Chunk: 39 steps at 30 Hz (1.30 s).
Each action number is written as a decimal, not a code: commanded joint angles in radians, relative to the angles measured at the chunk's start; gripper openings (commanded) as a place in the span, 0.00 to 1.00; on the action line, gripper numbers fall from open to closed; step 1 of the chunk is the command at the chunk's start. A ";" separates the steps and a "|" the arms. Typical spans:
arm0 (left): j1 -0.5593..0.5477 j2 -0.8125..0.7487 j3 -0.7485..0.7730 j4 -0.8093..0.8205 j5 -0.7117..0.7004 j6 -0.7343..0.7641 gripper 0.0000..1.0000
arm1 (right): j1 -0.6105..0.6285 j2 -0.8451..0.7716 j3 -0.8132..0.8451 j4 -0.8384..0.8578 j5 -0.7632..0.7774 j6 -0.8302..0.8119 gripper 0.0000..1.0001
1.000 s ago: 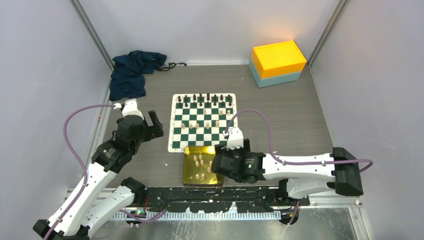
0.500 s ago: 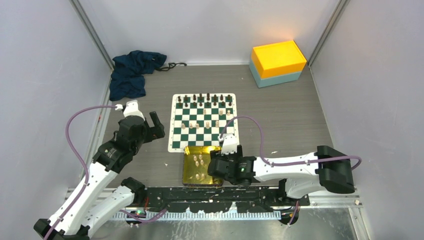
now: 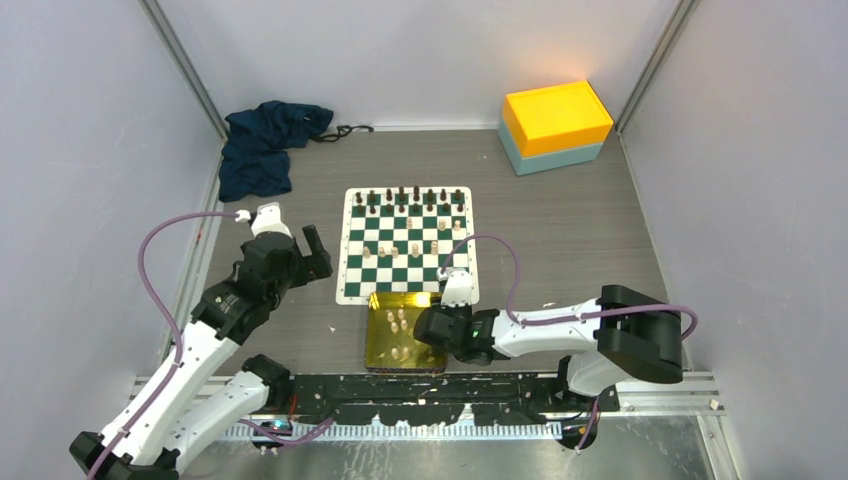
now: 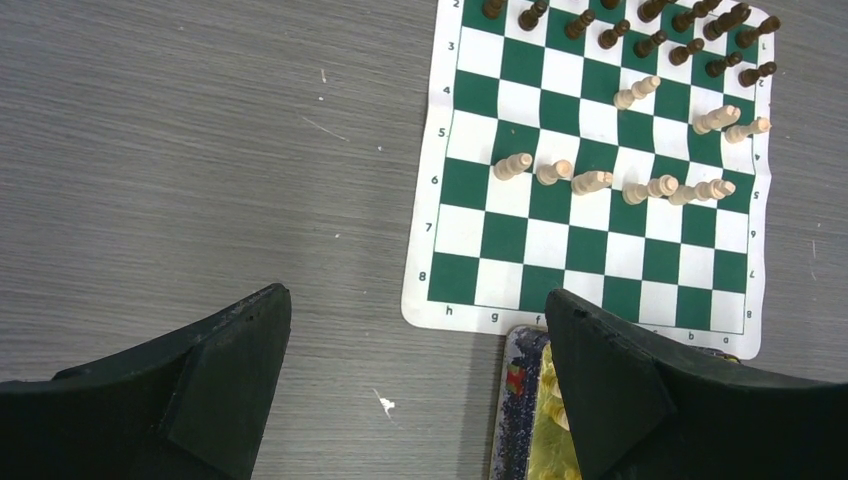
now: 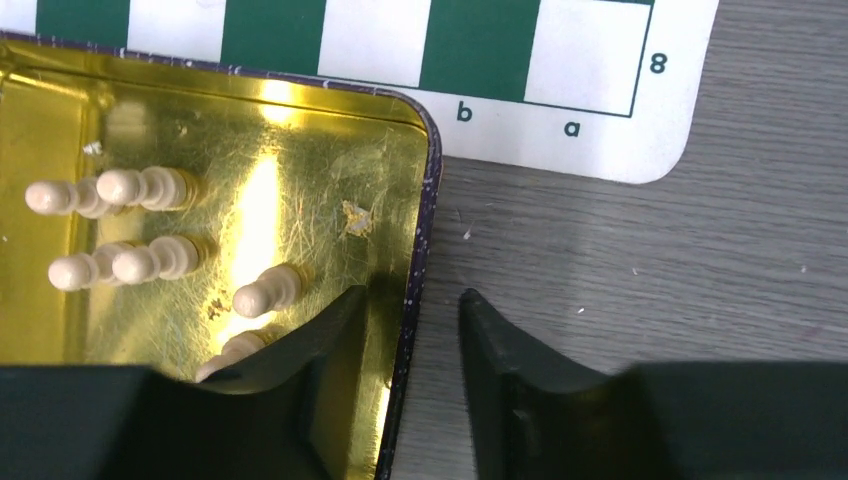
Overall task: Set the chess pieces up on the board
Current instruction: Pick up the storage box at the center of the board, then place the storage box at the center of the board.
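The green and white board [image 3: 346, 292] lies mid-table. Several cream chess pieces [image 4: 590, 182] stand on its middle rows. More cream pieces [image 5: 150, 187] lie in the gold tray [image 5: 425, 130] that touches the board's near edge. My right gripper [image 5: 412, 295] is low over the tray's right wall: one finger is inside the tray, the other outside over the table. The jaws are narrowed, with a gap on each side of the wall. In the top view this gripper [image 3: 432, 325] sits at the tray's right side. My left gripper [image 4: 417, 300] hangs wide open and empty, left of the board.
Black chess pieces [image 4: 650, 40] line the board's far rows. An orange box on a teal box [image 3: 556, 118] stands at the back right. A dark blue cloth [image 3: 265, 145] lies at the back left. Grey walls close in three sides.
My right arm has come down to the tray's right wall, and its jaws have narrowed around that wall. The left arm has barely moved.
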 commanded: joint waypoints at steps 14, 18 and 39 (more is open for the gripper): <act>-0.012 0.014 0.003 0.049 -0.031 -0.030 0.99 | -0.021 -0.166 0.141 -0.211 0.063 -0.011 0.00; -0.015 0.012 0.021 0.032 -0.036 -0.036 0.99 | -0.022 -0.241 0.196 -0.319 0.074 0.004 0.00; -0.024 0.041 0.020 0.052 -0.045 -0.057 0.99 | -0.736 -0.460 0.248 -0.459 0.157 -0.100 0.00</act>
